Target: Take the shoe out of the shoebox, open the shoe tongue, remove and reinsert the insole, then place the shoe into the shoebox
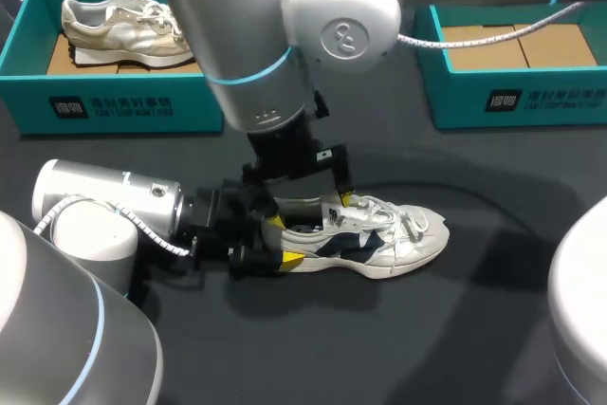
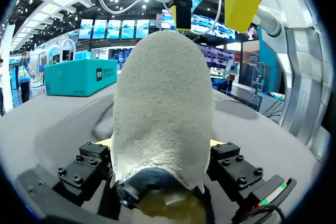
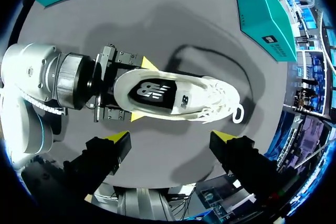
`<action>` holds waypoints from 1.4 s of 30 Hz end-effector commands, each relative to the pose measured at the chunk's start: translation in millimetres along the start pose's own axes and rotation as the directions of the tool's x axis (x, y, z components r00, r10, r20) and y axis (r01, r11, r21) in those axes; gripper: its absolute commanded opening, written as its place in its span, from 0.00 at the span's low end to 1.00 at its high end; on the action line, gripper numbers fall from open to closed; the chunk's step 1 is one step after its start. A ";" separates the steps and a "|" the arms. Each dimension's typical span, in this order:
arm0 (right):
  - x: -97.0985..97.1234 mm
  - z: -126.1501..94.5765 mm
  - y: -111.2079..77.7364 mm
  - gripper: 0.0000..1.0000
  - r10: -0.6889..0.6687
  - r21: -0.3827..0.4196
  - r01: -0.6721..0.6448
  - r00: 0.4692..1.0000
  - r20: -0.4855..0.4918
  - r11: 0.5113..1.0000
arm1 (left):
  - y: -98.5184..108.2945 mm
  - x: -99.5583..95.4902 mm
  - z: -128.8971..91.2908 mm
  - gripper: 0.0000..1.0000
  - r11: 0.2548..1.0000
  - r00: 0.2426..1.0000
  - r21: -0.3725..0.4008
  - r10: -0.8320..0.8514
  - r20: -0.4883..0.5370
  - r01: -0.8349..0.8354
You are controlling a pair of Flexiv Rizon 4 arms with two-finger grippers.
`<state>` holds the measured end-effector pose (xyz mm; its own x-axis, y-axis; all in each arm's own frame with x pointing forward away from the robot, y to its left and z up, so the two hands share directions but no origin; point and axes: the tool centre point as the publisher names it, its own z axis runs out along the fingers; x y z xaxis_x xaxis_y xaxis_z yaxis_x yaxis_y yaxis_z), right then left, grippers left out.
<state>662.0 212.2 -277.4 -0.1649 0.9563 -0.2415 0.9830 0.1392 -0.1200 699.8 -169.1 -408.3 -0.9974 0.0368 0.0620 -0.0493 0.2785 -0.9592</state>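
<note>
Left gripper [image 1: 281, 240] is pinching the heel of the shoe [image 1: 379, 239], one finger on each side, and is keeping it on the table [image 1: 474, 329]. Right gripper [image 3: 172, 139] is hanging just above the shoe w/ fingers spread wide, nothing between them.

The shoe is standing on its sole, its long axis running from the left arm toward the robot's right, toe pointing away from the left gripper. Dark insole [image 3: 152, 92] is showing inside the opening, directly ahead of the right gripper, so I think this arm is nearer for the insole work. Whether a right fingertip is touching the collar, I cannot tell.

Laces [image 1: 403, 222] are crowding the front of the opening & may hinder the reach. An empty shoebox [image 1: 517, 101] is sitting at far right. A second shoebox [image 1: 114, 106], far left, is holding another shoe [image 1: 123, 26].
</note>
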 end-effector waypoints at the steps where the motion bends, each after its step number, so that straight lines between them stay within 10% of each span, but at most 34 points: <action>1: -13.4 1.9 1.6 1.00 0.016 -0.020 -0.016 1.000 0.003 1.000 | -0.2 -0.1 2.3 0.00 1.000 1.000 -0.004 0.000 0.000 0.000; 42: -23.4 61.2 32.3 1.00 0.190 -0.065 -0.181 0.968 0.165 0.981 | -0.2 -0.1 2.3 0.00 1.000 1.000 -0.004 0.000 0.000 0.000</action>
<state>694.2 176.7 -331.4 0.0042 0.9120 -0.4101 0.9998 -0.0126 -0.0179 699.8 -169.1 -408.3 -0.9974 0.0369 0.0620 -0.0493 0.2785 -0.9592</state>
